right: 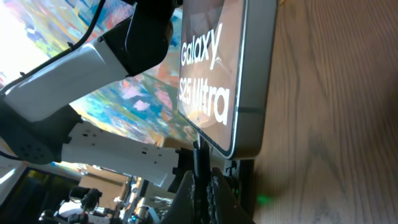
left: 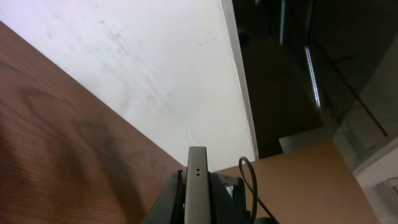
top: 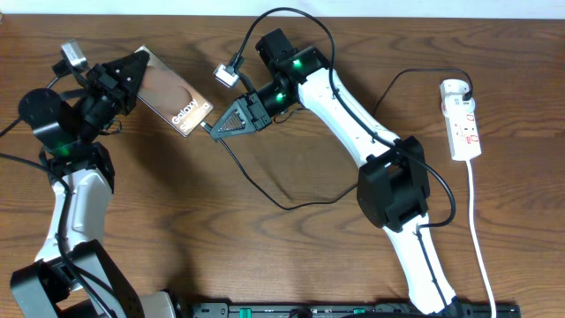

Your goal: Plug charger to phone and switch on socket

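Wood bench (top: 291,256), left claw (top: 139,66) clamps phone (top: 172,95), right claw (top: 212,128) pinches charger (top: 282,207) tip at its port; socket (top: 463,119) far right, not flipped yet.

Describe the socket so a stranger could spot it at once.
In the overhead view, go to the table's right edge, beyond the right arm's black elbow. There lies the socket, a white elongated strip with a white adapter plugged into its far end. Its red markings and the white cord trailing toward the near edge set it apart.
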Robot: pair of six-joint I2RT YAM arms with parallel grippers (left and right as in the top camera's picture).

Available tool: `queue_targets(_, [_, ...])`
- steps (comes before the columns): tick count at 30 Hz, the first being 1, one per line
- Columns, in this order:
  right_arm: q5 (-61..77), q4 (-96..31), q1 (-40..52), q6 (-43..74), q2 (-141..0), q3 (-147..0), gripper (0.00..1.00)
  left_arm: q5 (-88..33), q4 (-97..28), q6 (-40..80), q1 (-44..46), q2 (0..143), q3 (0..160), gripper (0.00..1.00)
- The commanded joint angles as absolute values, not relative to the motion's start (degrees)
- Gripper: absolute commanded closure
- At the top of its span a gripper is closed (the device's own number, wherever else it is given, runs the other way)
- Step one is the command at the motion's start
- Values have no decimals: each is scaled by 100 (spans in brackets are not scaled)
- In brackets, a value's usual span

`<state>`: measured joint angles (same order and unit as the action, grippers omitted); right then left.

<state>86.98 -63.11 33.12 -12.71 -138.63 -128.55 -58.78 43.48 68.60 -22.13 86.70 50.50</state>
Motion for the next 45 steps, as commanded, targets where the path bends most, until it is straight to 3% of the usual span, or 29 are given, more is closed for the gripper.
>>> queue_targets(1, [8844,-6219,3310,-1116,-13723,-12862,99,-6396,4405,6772,-2176,8615,5083,93])
queue_targets(45, [8943,-5588,3385,-580,-13723,-12862,99,-6528,4412,6670,-2139,8615,5083,93])
